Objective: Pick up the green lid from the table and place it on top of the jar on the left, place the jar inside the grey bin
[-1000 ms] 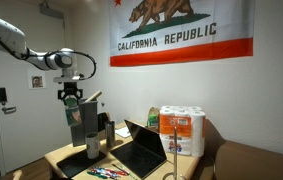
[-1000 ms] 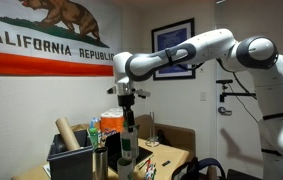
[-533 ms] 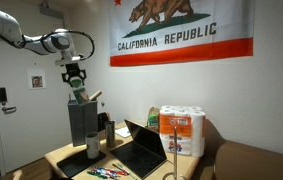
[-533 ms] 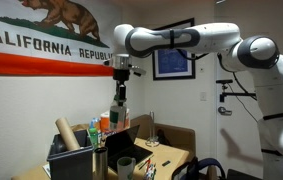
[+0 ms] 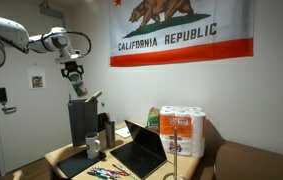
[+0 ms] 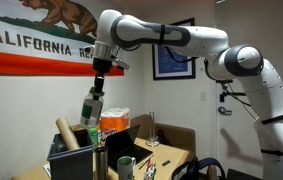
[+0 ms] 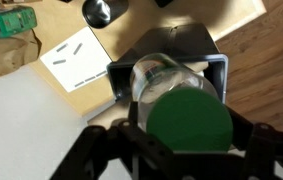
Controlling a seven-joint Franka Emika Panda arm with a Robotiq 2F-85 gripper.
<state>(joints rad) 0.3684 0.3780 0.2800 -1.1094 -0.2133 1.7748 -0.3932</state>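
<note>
One arm is in view, raised high above the surface (image 5: 53, 156), and I see its end effector (image 5: 75, 77) pinching the jar (image 5: 79, 89) from both sides. In both exterior views the jar hangs in the air, tilted rather than upright, directly under the end effector (image 6: 97, 88).

From the wrist view, the green lid (image 7: 189, 122) sits on top of the jar (image 7: 159, 75) and covers its mouth. Two dark fingers (image 7: 93, 150) press against the jar's sides near the lower edge of that view.

Beneath the jar is the grey bin (image 7: 178, 43), seen from above as a dark rectangular opening. The jar is above the bin and not inside it. In an exterior view the bin (image 5: 80, 122) stands upright at the far left end of the surface, with a clear gap of air between its top and the jar.

A white sheet of paper (image 7: 76, 58) lies just left of the bin in the wrist view, and a green bottle (image 7: 6, 22) lies at the far left. An open laptop (image 5: 141, 150) sits to the right of the bin, and a California flag (image 5: 181, 30) hangs on the wall behind.
</note>
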